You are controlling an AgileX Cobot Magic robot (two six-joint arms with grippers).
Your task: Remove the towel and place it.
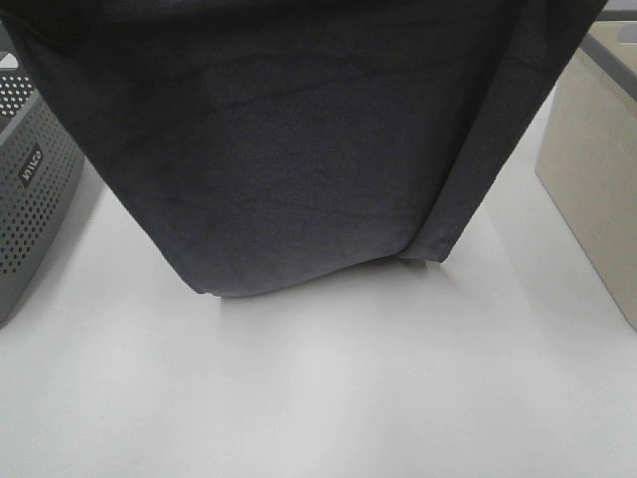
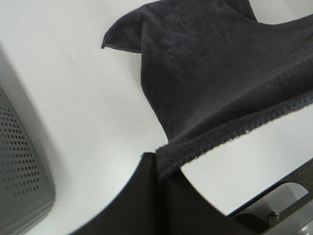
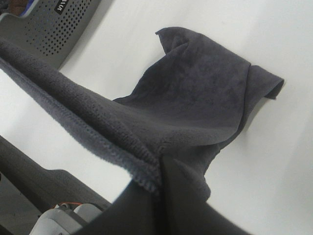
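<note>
From the high camera, the towel (image 1: 299, 149) hangs like a curtain across the upper part of the picture. Its top edge runs side to side, out of view above, and the cloth narrows downward to a bottom edge that reaches the white table (image 1: 318, 398). A grey basket (image 1: 30, 189) with holes stands to its left and a beige box (image 1: 597, 169) to its right, both apart from the cloth. Neither gripper shows here.

In the left wrist view, the left gripper (image 2: 164, 169) is clamped on the towel's hemmed edge, the cloth pinched between its dark fingers (image 2: 142, 196). From there, the hem stretches taut away to one side, and the rest falls to the table, where one corner (image 2: 105, 46) lies flat. The grey basket sits off to the side.

In the right wrist view, the right gripper (image 3: 160, 171) likewise grips the hem, squeezed tight on it. The edge runs straight toward the basket, and the towel's lower end rests spread on the table.
</note>
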